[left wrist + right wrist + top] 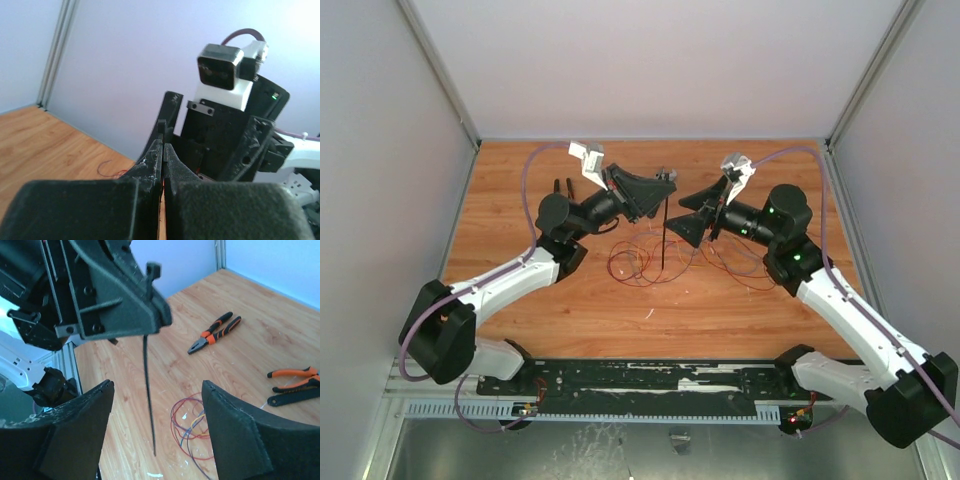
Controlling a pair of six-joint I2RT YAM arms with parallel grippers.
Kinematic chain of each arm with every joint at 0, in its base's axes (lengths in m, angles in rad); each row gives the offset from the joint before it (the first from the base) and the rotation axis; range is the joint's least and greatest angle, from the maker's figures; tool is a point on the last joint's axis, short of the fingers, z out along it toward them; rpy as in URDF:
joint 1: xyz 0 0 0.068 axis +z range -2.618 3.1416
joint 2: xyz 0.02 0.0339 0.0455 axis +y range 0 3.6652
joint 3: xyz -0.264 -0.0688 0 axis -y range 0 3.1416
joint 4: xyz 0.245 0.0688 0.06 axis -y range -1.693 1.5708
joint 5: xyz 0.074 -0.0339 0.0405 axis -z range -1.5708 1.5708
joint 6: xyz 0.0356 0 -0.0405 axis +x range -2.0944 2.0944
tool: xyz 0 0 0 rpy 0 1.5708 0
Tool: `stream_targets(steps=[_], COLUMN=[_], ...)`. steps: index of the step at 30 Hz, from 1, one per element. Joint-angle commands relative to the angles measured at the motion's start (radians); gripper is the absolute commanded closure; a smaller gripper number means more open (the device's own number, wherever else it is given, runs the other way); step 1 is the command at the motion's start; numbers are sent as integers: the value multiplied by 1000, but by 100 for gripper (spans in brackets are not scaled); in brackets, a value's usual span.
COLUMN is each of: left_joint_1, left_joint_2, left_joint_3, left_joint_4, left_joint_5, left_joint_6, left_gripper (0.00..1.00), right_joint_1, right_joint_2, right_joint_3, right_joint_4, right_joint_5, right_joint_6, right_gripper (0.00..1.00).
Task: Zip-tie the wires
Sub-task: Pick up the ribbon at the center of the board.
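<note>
Zip tie (147,390): thin black plastic strip, straight, smooth, hanging vertical, square head up. Left gripper (163,150) clamped on its top end. Lower tip just beside wires (645,265): fine red-orange loops, few dark strands, loose on wood-grain table (520,300). Right gripper (686,215) at tie's 3 o'clock, jaws spread, empty. Top view: pliers (564,190) at wires' 10 o'clock.

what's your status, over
Left gripper shut on thin black plastic zip tie, dangling. Right gripper open, facing it. Thin red and orange wires loose on wooden table, untied. Orange-handled pliers lie aside.
</note>
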Motion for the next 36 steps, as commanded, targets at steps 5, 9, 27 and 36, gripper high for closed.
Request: stream_targets(steps=[5, 9, 27, 36], left_joint_1=[7, 7, 12, 47], left_joint_2=[-46, -51, -52, -84], left_joint_3=[-52, -65, -107, -101], left_joint_4=[183, 198, 223, 148], left_joint_5=[94, 100, 35, 63], left_joint_6=[-82, -84, -51, -12], left_gripper=[100, 100, 100, 100], right_joint_1=[16, 21, 28, 26], right_joint_2=[69, 78, 45, 32], right_joint_3=[69, 79, 88, 163], right_joint_4=[149, 152, 73, -251], right_joint_5=[-53, -51, -135, -39], right_joint_6=[61, 66, 21, -187], right_gripper=[45, 65, 59, 51])
